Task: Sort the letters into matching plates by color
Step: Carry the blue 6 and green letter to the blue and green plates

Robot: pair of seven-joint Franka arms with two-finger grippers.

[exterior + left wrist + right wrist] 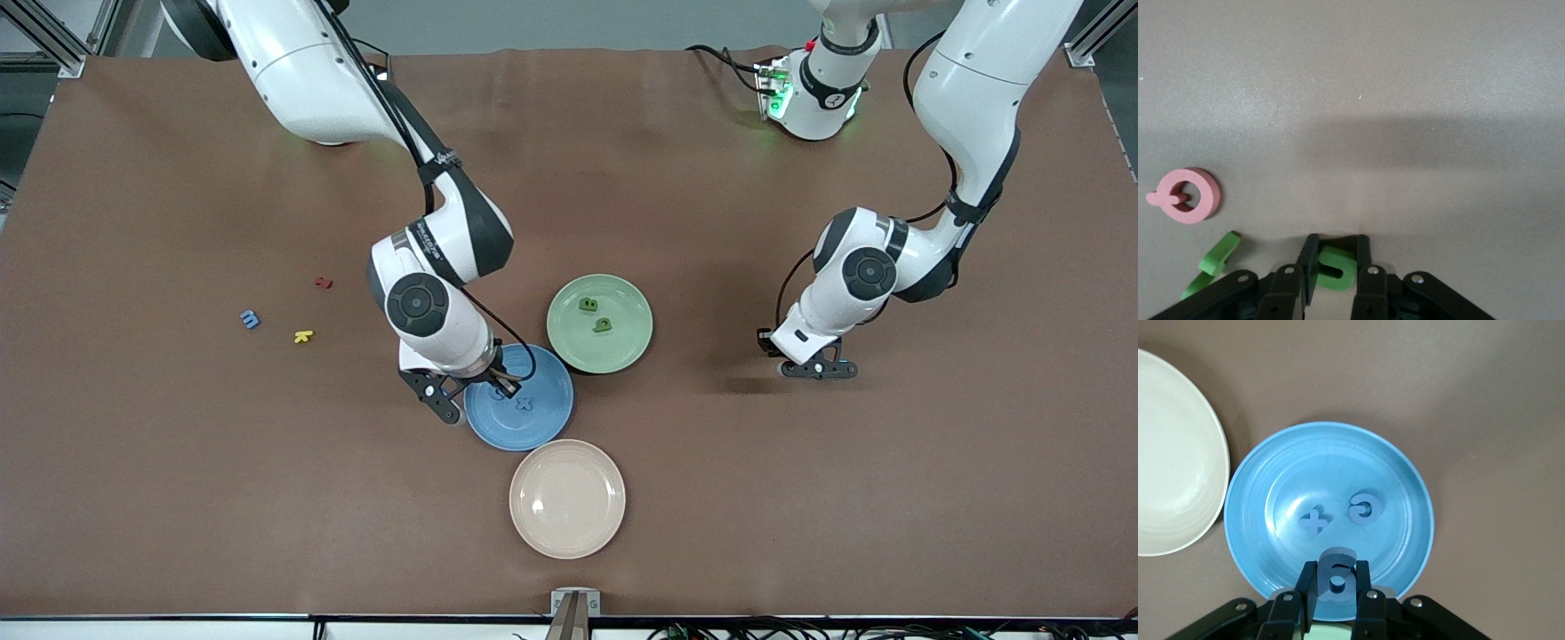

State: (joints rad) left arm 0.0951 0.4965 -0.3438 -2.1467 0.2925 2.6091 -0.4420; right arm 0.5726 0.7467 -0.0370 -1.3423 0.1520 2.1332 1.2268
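My right gripper (502, 384) hangs over the blue plate (544, 434), shut on a blue letter shaped like a 6 (1338, 575). Two more blue letters (1314, 522) (1363, 508) lie in that plate (1251, 477). The pale green plate (636, 345) holds two green letters (588, 304) (603, 325). My left gripper (813, 369) is low at the table toward the left arm's end, its fingers closed on a green letter (1337, 270). Another green letter (1215, 262) lies beside it. One blue letter (251, 319) lies on the table toward the right arm's end.
A cream plate (567, 498) sits nearer the front camera than the blue plate, almost touching it. A red letter (324, 283) and a yellow letter (303, 336) lie near the loose blue one. A pink letter (1188, 195) lies near my left gripper.
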